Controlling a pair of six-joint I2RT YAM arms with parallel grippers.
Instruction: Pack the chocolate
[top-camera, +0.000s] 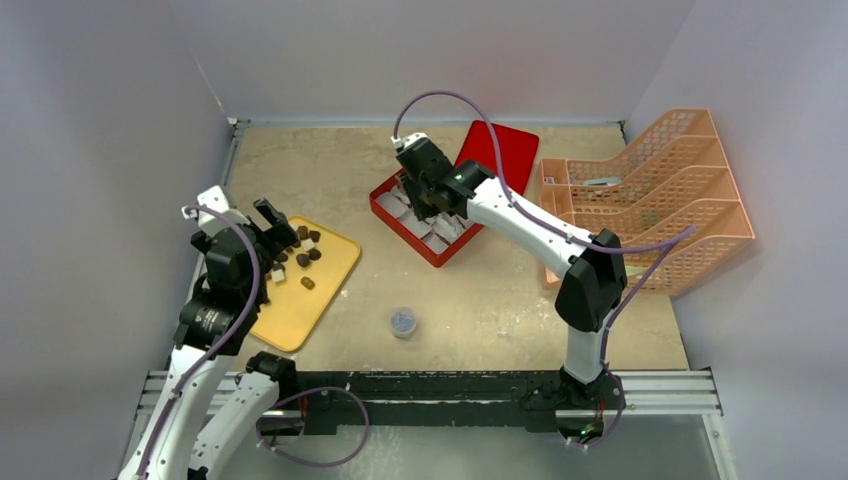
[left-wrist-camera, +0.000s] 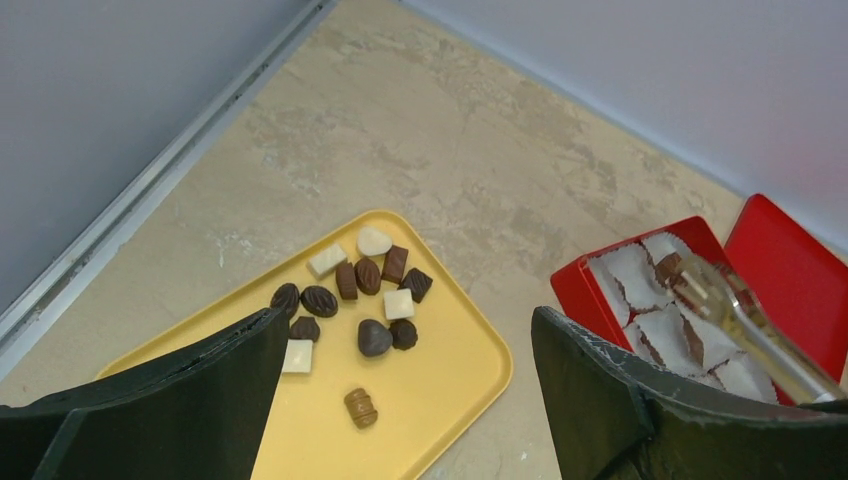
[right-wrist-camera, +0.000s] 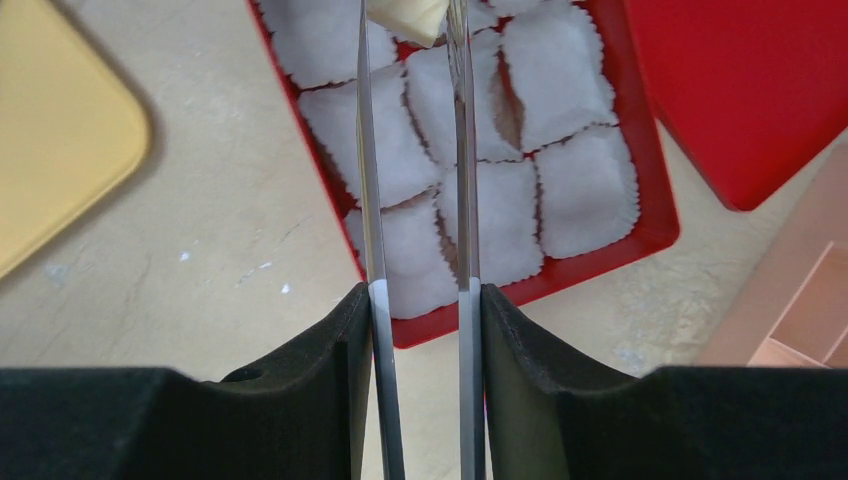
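At the left of the overhead view, the left gripper (left-wrist-camera: 410, 325) hangs above the yellow tray (left-wrist-camera: 450, 400), its jaws spread wide with nothing between them. Most of the chocolate (left-wrist-camera: 368, 275) lies loose on that tray, a cluster of dark brown lumps with a few cream ones. At lower centre a small round cap (top-camera: 403, 321) sits on the desk (top-camera: 480, 300). At upper centre, the right gripper (right-wrist-camera: 420, 340) is clamped on tweezers (right-wrist-camera: 463, 150). Their tips pinch one cream piece (right-wrist-camera: 405, 15) over the white liners (right-wrist-camera: 585, 190) of the red box (right-wrist-camera: 655, 230). A brown piece (left-wrist-camera: 668, 268) sits in one liner. The red lid (right-wrist-camera: 740, 90) lies just beside the box, and an orange basket (top-camera: 660, 200) stands at far right.
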